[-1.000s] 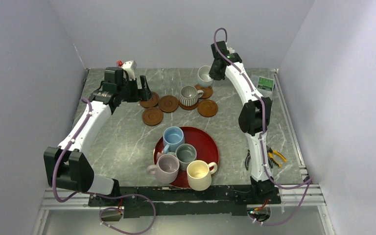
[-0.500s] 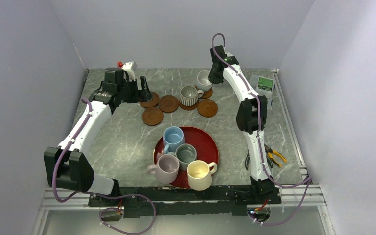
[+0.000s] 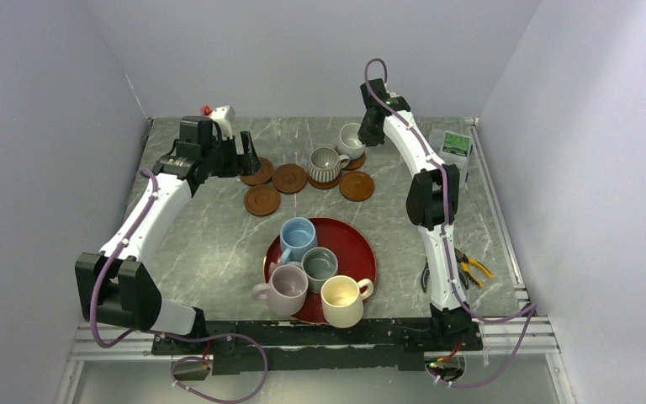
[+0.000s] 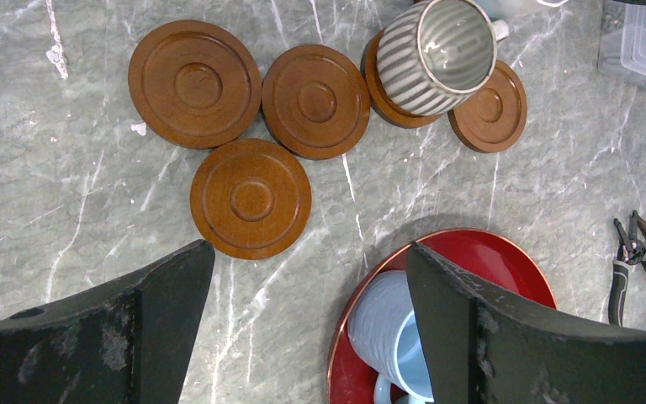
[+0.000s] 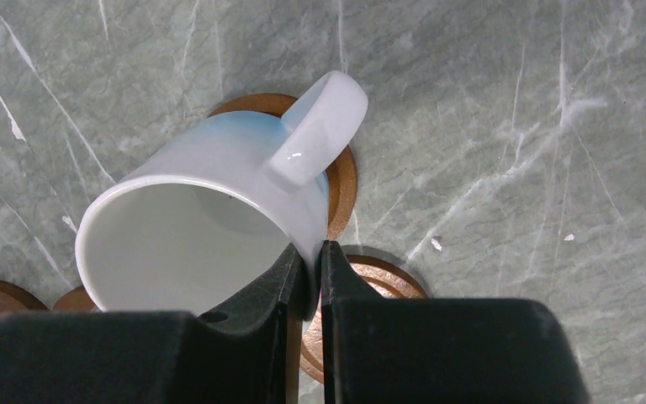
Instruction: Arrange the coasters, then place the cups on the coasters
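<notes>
My right gripper [image 5: 313,263] is shut on the wall of a white cup [image 5: 210,219], just beside its handle. The cup leans over the back coaster [image 5: 342,181]; another coaster [image 5: 374,282] lies nearer. In the top view this cup [image 3: 351,138] is at the back right. A ribbed grey cup [image 4: 437,55] stands on its own coaster. Three bare coasters [image 4: 194,82], [image 4: 315,100], [image 4: 251,198] cluster to its left, and another [image 4: 492,105] lies to its right. My left gripper [image 4: 307,252] hangs open above the table near them, holding nothing.
A glossy red tray [image 3: 357,244] in the near middle carries a light blue cup [image 3: 298,238], a grey-green one [image 3: 320,263], a lilac one [image 3: 286,288] and a cream-yellow one [image 3: 341,300]. Pliers [image 3: 473,269] lie at the right. A small box [image 3: 456,145] sits back right.
My right gripper has lowered the white cup a little, over the back coaster, then held still. The left arm has not moved.
</notes>
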{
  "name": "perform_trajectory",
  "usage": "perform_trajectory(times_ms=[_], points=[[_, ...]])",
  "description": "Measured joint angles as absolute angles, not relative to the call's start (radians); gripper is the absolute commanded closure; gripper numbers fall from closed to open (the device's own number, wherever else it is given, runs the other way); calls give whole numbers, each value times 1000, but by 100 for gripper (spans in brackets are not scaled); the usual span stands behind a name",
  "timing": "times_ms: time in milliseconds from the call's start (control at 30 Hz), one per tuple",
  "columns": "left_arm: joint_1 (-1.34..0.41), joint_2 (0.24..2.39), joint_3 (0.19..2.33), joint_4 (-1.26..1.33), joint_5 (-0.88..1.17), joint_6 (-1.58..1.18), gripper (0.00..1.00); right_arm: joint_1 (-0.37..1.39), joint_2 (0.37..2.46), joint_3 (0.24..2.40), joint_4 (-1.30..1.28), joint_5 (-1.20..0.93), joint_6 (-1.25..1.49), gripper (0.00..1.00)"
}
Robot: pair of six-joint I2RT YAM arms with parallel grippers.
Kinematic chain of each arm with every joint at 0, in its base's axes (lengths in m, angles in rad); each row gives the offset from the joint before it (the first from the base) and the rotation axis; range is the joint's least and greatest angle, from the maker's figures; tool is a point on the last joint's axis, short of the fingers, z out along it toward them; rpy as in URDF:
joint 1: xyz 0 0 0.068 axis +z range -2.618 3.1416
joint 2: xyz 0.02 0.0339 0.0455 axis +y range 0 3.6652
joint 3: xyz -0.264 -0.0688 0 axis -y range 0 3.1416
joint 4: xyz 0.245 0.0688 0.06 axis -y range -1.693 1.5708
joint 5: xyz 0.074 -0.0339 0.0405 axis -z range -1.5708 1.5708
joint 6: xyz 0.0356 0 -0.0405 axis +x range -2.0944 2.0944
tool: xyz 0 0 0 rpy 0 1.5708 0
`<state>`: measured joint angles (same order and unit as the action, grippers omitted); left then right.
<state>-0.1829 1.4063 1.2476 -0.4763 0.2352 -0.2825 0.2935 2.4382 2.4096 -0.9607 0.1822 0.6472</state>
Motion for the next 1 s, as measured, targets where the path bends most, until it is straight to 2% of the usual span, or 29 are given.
perform_trajectory(times_ms=[800,1000], points=[[-183,1406,1248,-477,235,-283,11,290,2469,2425,-992,176,651,100],[-183,1406,1248,-477,235,-283,11,288,2473,2428,-994,172,651,88]])
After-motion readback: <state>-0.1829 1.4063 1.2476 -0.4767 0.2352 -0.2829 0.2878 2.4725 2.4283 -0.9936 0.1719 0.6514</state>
